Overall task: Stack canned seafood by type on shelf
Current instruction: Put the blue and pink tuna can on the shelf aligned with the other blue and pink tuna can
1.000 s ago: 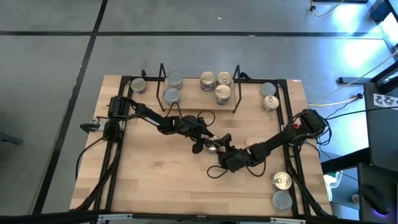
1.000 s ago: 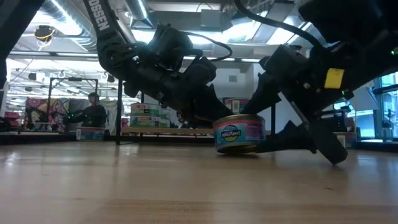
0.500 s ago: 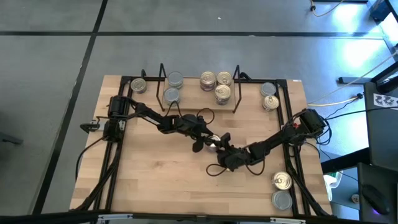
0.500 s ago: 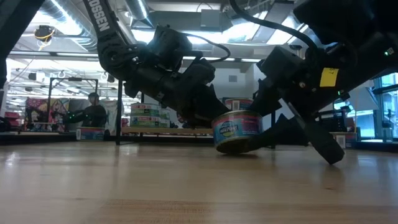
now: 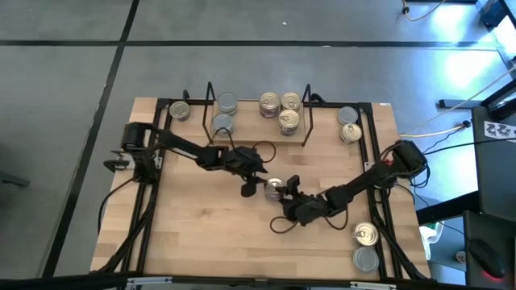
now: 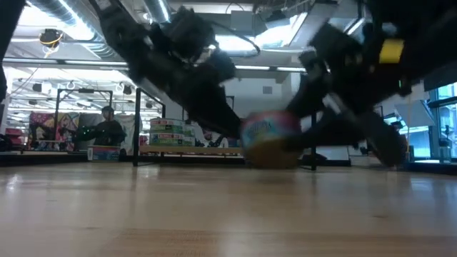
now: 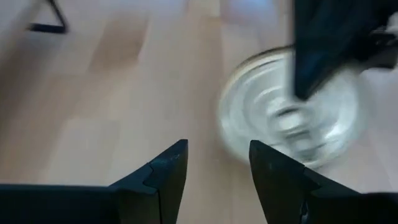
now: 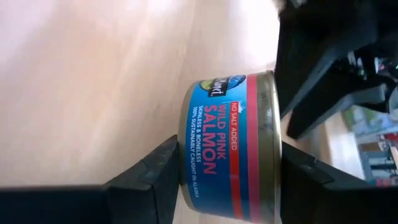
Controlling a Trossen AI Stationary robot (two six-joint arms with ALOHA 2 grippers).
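The canned seafood in play is a blue-labelled salmon can with a grey-silver top, at mid-table. My right gripper is shut on it. My left gripper is open just to the can's left and touches nothing. The can's top shows beyond its fingers. The shelf stands at the far edge. Two grey-topped cans sit on its left part. Three gold-topped cans sit on its right part. My right gripper pinches the salmon can across its two flat ends. One finger lies over the top face. The other finger is under the bottom. The fingers come nearly level from the table's right. The blurred can looks tilted and just off the table.
Loose cans stand beside the shelf: a gold-topped one to its left, and a grey one and a gold one to its right. Two more sit at the near right corner. Black frame rails run along both table sides.
The salmon can stood upright on the table, then tipped onto one edge, and now sits raised and tilted in my right gripper. My left arm has drawn back a little toward the table's left edge, away from the can.
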